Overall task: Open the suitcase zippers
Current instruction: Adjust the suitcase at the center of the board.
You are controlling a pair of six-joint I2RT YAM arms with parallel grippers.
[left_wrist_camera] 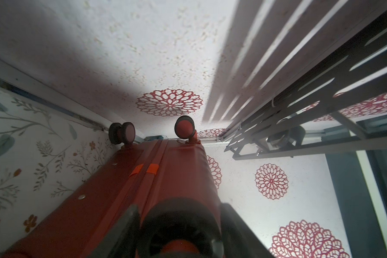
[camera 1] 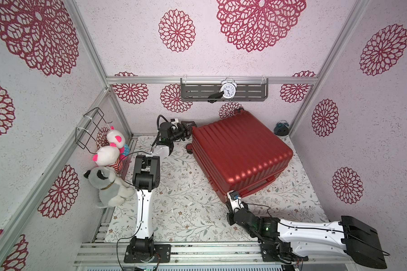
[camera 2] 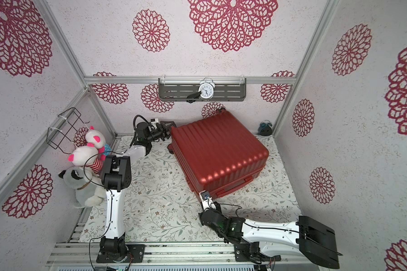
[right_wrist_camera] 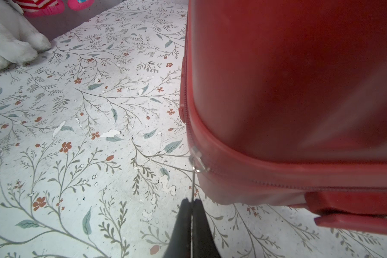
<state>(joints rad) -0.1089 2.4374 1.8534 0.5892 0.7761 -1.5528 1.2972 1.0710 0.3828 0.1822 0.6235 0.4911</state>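
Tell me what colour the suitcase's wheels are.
The wheels on the suitcase have red centres with black rims. They show best in the left wrist view.

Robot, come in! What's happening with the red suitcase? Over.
Right gripper shut on zipper pull at near corner of suitcase. Left gripper jaws flank a wheel, contact unclear. Case flat, halves together. Plush toys well apart.
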